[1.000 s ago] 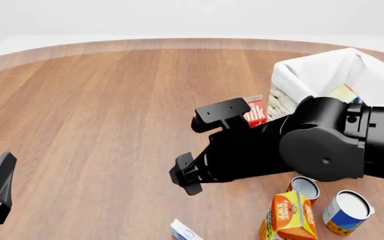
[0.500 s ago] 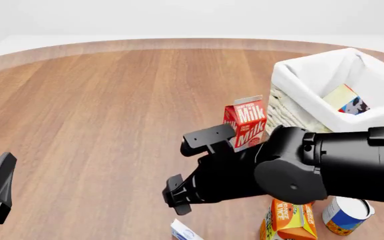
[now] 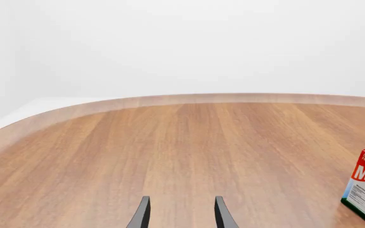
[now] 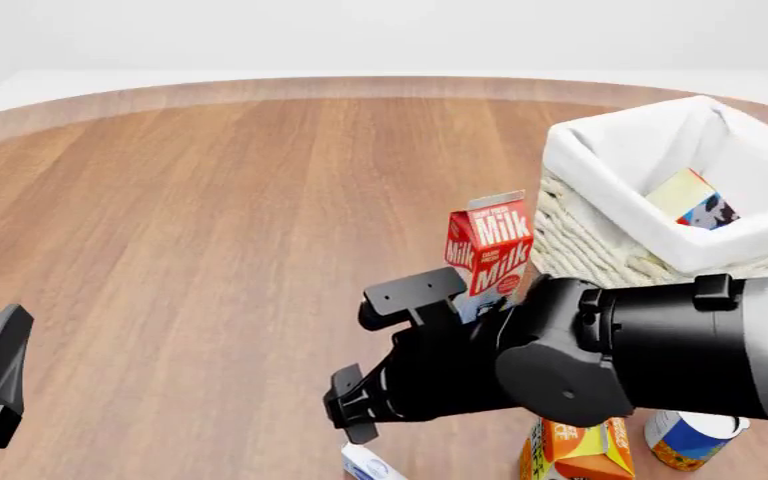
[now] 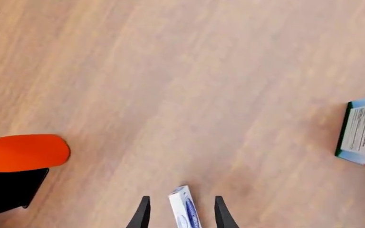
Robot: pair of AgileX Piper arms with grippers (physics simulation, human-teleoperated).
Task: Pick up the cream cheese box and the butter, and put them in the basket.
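Right gripper [image 4: 381, 362] with jaws spread above the cream cheese box [image 4: 365, 464], milk carton [image 4: 491, 246] beside the basket [image 4: 595, 240], butter [image 4: 692, 203] lying inside, wooden surface [image 4: 197, 230]

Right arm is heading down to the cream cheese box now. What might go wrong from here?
1. The cream cheese box looks thin and stands on edge between the right tool's open fingers; a finger touching it early may tip it over.
2. The milk carton stands close behind the right arm, so a swing toward the basket might knock it.
3. The juice carton sits beside the arm and could get nudged.
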